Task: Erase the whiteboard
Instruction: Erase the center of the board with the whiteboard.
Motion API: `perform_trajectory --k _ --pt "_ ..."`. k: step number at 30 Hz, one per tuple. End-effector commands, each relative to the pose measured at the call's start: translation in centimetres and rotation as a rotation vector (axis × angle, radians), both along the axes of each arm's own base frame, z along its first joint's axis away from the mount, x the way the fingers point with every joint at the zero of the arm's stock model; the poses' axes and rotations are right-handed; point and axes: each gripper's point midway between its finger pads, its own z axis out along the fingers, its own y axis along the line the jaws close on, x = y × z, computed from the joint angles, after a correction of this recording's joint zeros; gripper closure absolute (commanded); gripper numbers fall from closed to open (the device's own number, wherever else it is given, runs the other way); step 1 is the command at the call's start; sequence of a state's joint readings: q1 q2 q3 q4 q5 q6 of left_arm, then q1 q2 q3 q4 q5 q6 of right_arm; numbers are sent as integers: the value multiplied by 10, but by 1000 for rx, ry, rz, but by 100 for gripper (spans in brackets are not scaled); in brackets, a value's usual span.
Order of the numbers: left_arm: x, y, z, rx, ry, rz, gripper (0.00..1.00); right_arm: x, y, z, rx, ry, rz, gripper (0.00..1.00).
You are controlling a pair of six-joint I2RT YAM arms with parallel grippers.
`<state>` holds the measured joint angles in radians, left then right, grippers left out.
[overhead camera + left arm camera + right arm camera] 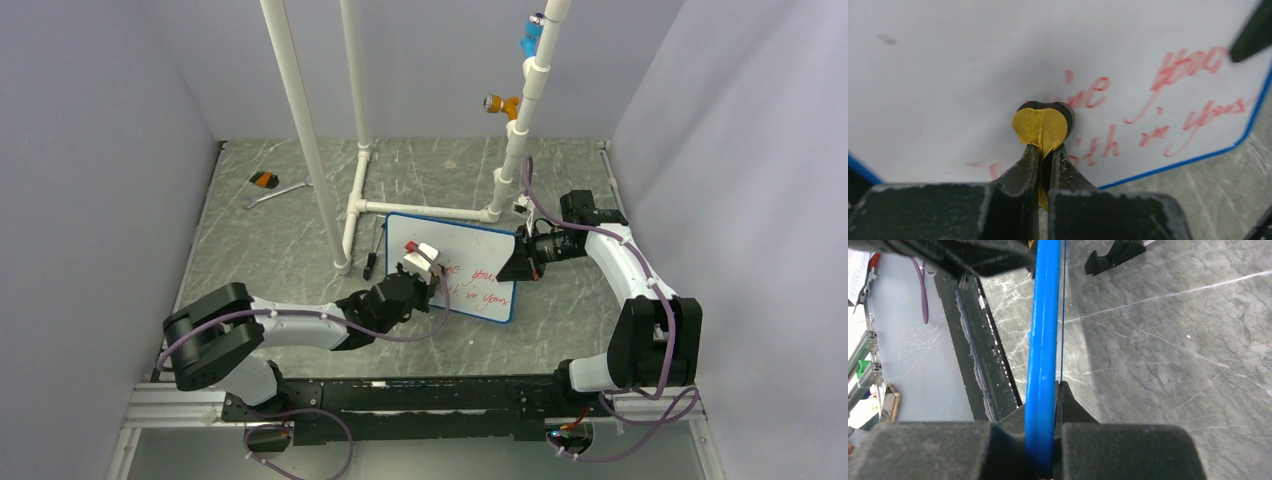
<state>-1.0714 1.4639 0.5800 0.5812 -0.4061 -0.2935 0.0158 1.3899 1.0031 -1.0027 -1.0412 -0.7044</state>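
Observation:
The whiteboard (472,245) has a thin blue frame and is tilted up off the table in the top view. Red handwriting (470,285) covers its right and lower part; its left part is white. My left gripper (418,272) is shut on a small yellow eraser piece (1040,125) whose dark pad presses on the board face (948,75) beside the red writing (1188,115). My right gripper (518,258) is shut on the board's right edge. The blue frame (1043,340) runs between its jaws (1050,390).
A white pipe frame (310,130) stands behind the board, with orange (497,103) and blue (529,40) fittings on its right post. A wrench (275,195) and an orange-black item (263,180) lie at the back left. A black-handled screwdriver (370,264) lies left of the board.

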Motion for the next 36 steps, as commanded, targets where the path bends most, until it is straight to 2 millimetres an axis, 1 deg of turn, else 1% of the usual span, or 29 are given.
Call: perform_trajectory --k 1,3,4,5,7,11,12,14,16,18,21,24,26,27,29,30,33,36 --pt "-16 -40 12 -35 -24 -87 100 -11 10 14 63 0 41 100" --pt "-14 -41 7 -19 -14 -73 100 -11 10 14 64 -1 42 100" --pt "-11 -36 5 -7 -16 -44 100 -11 10 14 63 -1 41 100" --pt "-6 -29 4 4 -19 -8 100 -11 10 14 63 -3 41 100" --pt "5 -9 5 10 -17 81 100 -11 10 14 64 -1 42 100" --pt "25 27 5 -29 32 162 100 -10 10 14 63 1 40 100" --pt "28 35 3 -34 44 174 100 -10 10 14 62 2 40 100" --pt "30 41 4 -36 47 174 100 -10 10 13 62 4 39 100" --pt "27 37 5 -44 42 138 100 -9 10 12 61 7 36 100" --pt "20 26 7 -66 45 82 100 -8 9 12 61 9 33 100" --pt "4 4 7 -58 8 -1 100 -8 8 11 59 15 28 100" --pt "-18 -24 9 -35 -35 -85 100 -8 8 13 59 5 25 100" --pt "-25 -35 8 -12 -48 -105 100 -8 8 13 59 -1 26 100" --pt "-24 -38 6 3 -50 -101 100 -8 8 13 59 0 27 100" --pt "-19 -37 5 22 -51 -67 100 -9 8 14 62 -4 29 100" --pt "-14 -33 5 39 -54 -30 100 -10 8 14 62 -2 31 100" --pt "4 -13 8 69 -55 83 100 -10 8 15 63 -10 32 100" --pt "21 5 16 52 -29 144 100 -10 8 15 63 -10 33 100"
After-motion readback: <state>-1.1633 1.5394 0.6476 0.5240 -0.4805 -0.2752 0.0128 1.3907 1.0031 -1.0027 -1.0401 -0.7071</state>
